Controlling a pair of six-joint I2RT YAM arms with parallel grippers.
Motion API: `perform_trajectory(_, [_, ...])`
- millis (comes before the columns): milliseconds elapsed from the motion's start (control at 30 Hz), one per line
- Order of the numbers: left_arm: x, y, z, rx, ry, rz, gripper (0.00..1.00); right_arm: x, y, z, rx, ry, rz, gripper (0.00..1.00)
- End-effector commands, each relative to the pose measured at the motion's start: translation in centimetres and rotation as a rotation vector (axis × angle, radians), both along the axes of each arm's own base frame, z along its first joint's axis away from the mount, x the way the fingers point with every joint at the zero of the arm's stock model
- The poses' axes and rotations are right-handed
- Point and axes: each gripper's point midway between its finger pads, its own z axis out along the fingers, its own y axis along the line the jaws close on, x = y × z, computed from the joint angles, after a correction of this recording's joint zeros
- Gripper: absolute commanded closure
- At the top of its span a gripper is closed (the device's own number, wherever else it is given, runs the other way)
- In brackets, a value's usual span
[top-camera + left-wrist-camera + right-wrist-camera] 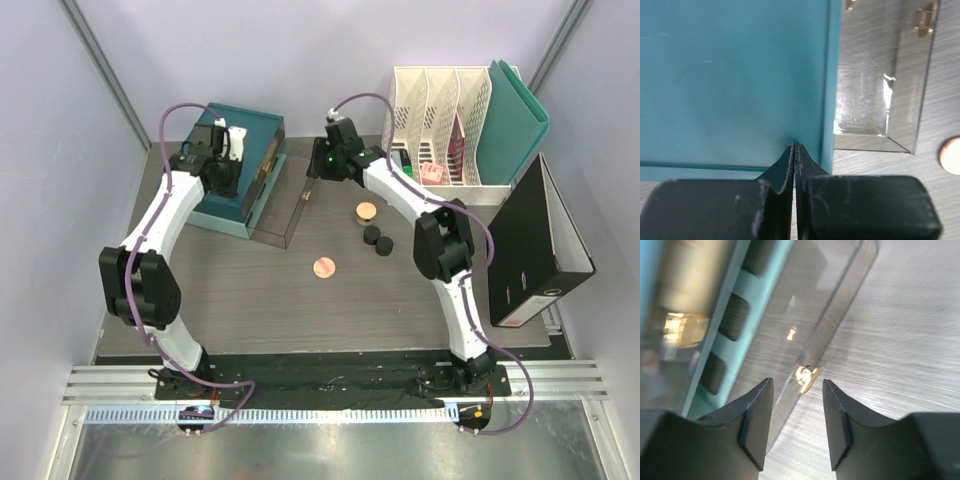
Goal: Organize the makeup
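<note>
A teal organiser box (255,135) stands at the back left with a clear acrylic lid (287,212) open beside it. On the table lie a tan jar (367,212), two black jars (377,240) and a round pink compact (323,266). My left gripper (233,148) is shut and empty over the teal box top (730,75), near its corner. My right gripper (314,170) is open, its fingers near the clear lid's edge by a gold clasp (807,376). A blurred cream bottle (690,280) shows inside the box. Other makeup is hidden.
White file holders (440,110) with a pink thing (432,172), a green folder (520,110) and a black binder (540,250) fill the right side. The compact also shows at the right edge of the left wrist view (952,155).
</note>
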Motion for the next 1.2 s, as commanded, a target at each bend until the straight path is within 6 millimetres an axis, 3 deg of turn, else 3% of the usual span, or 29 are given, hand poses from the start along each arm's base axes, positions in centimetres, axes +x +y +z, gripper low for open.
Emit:
perform_trajectory(0, [0.1,1.7,-0.7,0.063,0.04,0.05,1.0,-1.1,-3.0,9.4,-0.048,-0.189,-0.017,0.48])
perform_trajectory(33, [0.5,1.9,-0.4,0.072,0.024,0.06,1.0,-1.5,-4.1,10.2,-0.082,-0.208,-0.025,0.45])
perform_trajectory(67, [0.7,2.0,-0.3,0.078,0.016,0.063,1.0,-2.2,-4.9,9.6,-0.119,-0.187,-0.029,0.44])
perform_trajectory(100, [1.1,2.0,-0.2,0.081,0.003,0.06,1.0,-2.9,-5.8,7.9,-0.161,-0.148,-0.032,0.42])
perform_trajectory(133, [1.5,2.0,0.1,0.086,-0.007,0.058,1.0,-3.6,-6.5,8.0,-0.184,-0.142,-0.029,0.41])
perform_trajectory(300, [3.1,2.4,-1.6,0.109,0.049,0.063,1.0,-7.3,-10.2,2.8,-0.343,0.016,-0.041,0.38])
perform_trajectory(400, [4.0,2.0,-2.0,0.074,0.062,0.063,1.0,-8.2,-11.6,0.9,-0.408,0.055,-0.056,0.36])
perform_trajectory(600, [4.3,1.7,-2.9,0.043,0.091,0.056,1.0,-7.5,-13.1,-1.6,-0.513,0.086,-0.092,0.11])
perform_trajectory(867, [4.1,2.1,-3.3,0.043,0.101,0.066,0.99,-6.2,-12.7,-5.1,-0.553,0.153,-0.104,0.1])
perform_trajectory(900, [4.1,1.7,-3.3,0.024,0.102,0.048,0.85,-6.2,-12.8,-5.5,-0.56,0.163,-0.105,0.1])
perform_trajectory(933, [4.0,1.5,-3.3,0.016,0.106,0.038,0.6,-6.2,-12.8,-6.4,-0.568,0.179,-0.107,0.1])
perform_trajectory(967, [3.9,1.6,-3.3,0.019,0.107,0.036,0.52,-6.1,-13.1,-6.7,-0.565,0.188,-0.115,0.1])
perform_trajectory(1100, [4.0,1.8,-3.1,0.029,0.101,0.038,0.45,-6.6,-13.7,-8.3,-0.559,0.235,-0.128,0.1])
perform_trajectory(1133, [4.1,1.9,-3.0,0.031,0.096,0.042,0.01,-6.6,-13.9,-8.4,-0.559,0.239,-0.137,0.1])
perform_trajectory(1167, [4.2,2.0,-2.7,0.035,0.086,0.046,0.0,-6.8,-14.2,-8.6,-0.563,0.244,-0.142,0.1])
